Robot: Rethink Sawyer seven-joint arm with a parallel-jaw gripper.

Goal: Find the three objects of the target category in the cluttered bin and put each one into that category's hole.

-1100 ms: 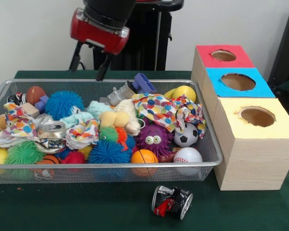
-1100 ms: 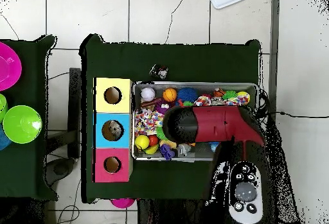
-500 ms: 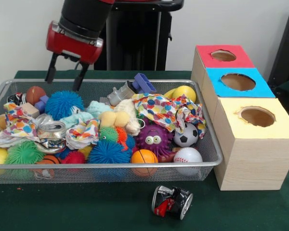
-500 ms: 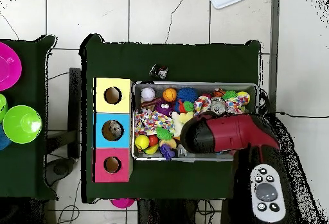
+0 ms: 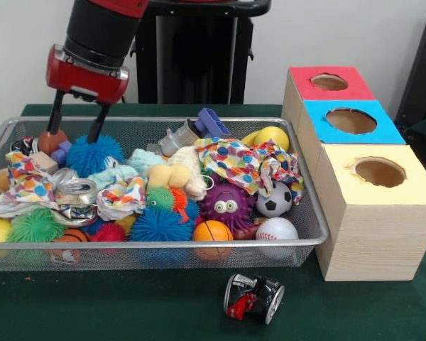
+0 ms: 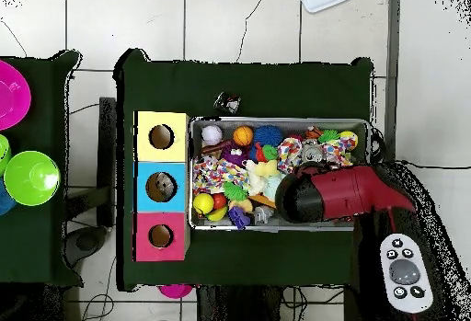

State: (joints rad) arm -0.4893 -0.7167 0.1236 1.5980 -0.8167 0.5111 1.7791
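Note:
A wire mesh bin [image 5: 309, 240] holds a jumble of balls, spiky toys, patterned cloths, blocks and cans. My gripper [image 5: 74, 133] is open and hangs at the bin's far left, its fingertips level with the top of the clutter. A blue spiky ball [image 5: 94, 153] lies just below one finger, and a brown ball [image 5: 51, 140] sits by the other finger. Nothing is between the fingers. In the overhead view the red arm [image 6: 331, 195] covers the gripper and part of the bin [image 6: 276, 120]. Three boxes with holes stand beside the bin: red [image 5: 305, 82], blue [image 5: 323, 121], yellow [image 5: 419, 186].
A crushed can [image 5: 253, 297] lies on the green table in front of the bin, also visible as a crushed can [image 6: 227, 103] from overhead. Inside the bin are a silver can [image 5: 78, 192], a purple eyed toy [image 5: 227, 204], a soccer ball [image 5: 275, 200] and a baseball [image 5: 277, 229].
The open gripper has travelled left across the bin's far side and come down to the level of the clutter near the blue spiky ball. Nothing in the bin has shifted.

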